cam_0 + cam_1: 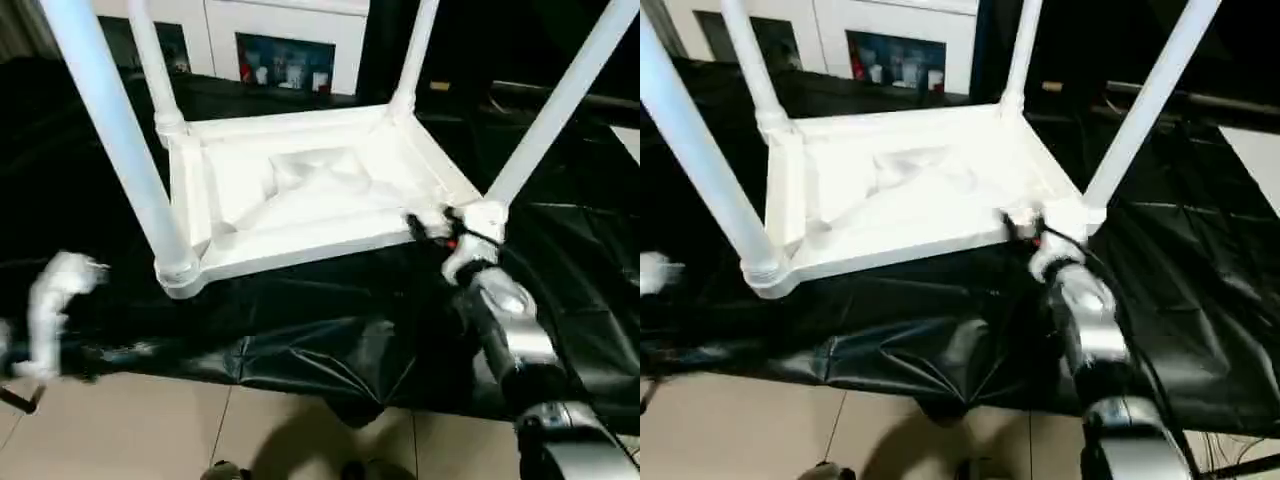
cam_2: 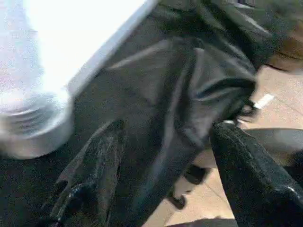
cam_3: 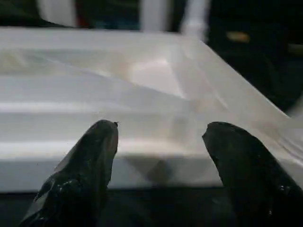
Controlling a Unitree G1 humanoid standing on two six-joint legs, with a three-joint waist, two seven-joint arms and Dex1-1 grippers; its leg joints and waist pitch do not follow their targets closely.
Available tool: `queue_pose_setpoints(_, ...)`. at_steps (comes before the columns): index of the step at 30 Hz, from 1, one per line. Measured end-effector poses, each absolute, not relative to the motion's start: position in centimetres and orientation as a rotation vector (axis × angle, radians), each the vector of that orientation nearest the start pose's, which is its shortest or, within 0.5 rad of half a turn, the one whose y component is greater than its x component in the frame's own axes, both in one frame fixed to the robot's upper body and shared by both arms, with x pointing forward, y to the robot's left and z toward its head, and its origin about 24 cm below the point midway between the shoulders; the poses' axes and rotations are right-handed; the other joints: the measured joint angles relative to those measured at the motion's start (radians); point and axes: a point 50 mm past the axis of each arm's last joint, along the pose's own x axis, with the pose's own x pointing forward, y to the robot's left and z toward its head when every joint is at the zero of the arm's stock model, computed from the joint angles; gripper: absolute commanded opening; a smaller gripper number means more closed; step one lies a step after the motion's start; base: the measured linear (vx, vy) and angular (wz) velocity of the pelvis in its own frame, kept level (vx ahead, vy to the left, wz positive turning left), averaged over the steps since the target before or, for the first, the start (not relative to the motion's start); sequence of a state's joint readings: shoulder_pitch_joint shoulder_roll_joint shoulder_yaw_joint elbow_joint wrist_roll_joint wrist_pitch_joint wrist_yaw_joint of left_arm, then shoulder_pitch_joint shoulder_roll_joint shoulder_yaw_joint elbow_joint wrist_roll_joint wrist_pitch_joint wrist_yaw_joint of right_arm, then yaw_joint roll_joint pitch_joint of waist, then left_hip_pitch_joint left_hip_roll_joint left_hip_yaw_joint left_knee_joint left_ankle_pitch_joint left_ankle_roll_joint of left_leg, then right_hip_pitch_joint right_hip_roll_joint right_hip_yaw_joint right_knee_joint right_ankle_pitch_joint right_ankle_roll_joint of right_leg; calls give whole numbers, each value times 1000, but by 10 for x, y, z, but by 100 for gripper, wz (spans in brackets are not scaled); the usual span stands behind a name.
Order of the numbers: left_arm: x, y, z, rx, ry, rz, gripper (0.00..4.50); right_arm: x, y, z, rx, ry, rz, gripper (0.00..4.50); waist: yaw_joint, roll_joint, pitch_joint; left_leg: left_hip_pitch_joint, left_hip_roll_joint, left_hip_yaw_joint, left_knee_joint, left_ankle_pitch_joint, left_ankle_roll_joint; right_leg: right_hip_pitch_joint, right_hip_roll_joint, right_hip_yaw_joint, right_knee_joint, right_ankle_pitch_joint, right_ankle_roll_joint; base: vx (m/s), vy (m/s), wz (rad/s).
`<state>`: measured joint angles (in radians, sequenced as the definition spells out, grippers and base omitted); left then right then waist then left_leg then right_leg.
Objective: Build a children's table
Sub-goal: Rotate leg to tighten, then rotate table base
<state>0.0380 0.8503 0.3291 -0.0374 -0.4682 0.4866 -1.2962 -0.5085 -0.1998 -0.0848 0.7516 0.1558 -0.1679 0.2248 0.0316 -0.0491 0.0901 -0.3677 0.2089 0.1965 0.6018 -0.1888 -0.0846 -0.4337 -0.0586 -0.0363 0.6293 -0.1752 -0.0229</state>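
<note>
So the children's table [image 1: 300,190] is lying upside down on a black plastic sheet [image 1: 330,340] that's covering the work surface, ribbed underside facing up. All four legs are sitting in their corner sockets and sticking straight up: the near-left leg [image 1: 115,140] is running up past the top of the head view, the near-right leg [image 1: 560,105] is leaning off toward the upper right, and the two far legs [image 1: 750,65] are standing at the back corners. The sheet is bunching up and hanging over the front edge above a tiled floor [image 1: 150,430], and there's a white cabinet [image 1: 290,40] sitting behind everything.

The right gripper [image 3: 161,137] is hovering right at the table's near rim, just beside the near-right corner socket [image 1: 488,215]. Its two black fingers [image 3: 85,170] are standing spread apart with nothing between them, pointing at the white edge. I can't tell from the pictures whether they're actually touching the rim or just in front of it. The silver right forearm [image 1: 510,330] is reaching in from the lower right.

The left gripper [image 2: 165,142] is also spread wide and isn't pinching anything. From its wrist camera it's looking across the crumpled black sheet, with the near-left leg's base and socket [image 2: 33,123] close by. In the head view the left arm [image 1: 55,300] is a blurry pale shape off at the left edge, well apart from the table.
</note>
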Motion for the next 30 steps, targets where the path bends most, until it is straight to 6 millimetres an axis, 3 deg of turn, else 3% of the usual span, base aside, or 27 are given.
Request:
queue_pose_setpoints(4, 216, 329, 135, 84, 286, -812, 320, 337, -197, 32, -32, 124, 44, 329, -2, -1, -1, 0, -1, 0, 0, 1, -2, 0, 2, -1, 0, 2, -1, 0, 0, 0)
queue_pose_setpoints(8, 222, 334, 146, 95, 187, -790, 320, 337, -198, 30, -42, 142, 31, 329, -2, -1, -1, 1, 0, 0, 0, 1, -2, 0, 2, 0, 0, 2, -1, 0, 0, 0)
queue_pose_setpoints(16, 246, 307, 155, 4, -19, -880, 320, 344, -181, 24, -89, 218, 78, 329, -1, -2, -1, 0, 0, 0, 0, 2, -4, -1, 1, 0, 1, 3, -2, 0, 0, 0)
queue_pose_setpoints(22, 254, 290, 153, -64, -24, -993, 320, 347, -168, 18, -101, 263, 117, 329, 4, -2, -1, 0, 0, 0, 0, 2, -4, -1, 1, 0, 1, 3, -2, 0, 0, 0)
queue_pose_setpoints(30, 269, 247, 144, -131, -20, -1159, 320, 355, -140, 22, -41, 255, 248, 329, 3, -2, -1, 0, 0, 0, 0, 3, -4, -1, 0, -1, 2, 5, -2, 0, 0, 0)
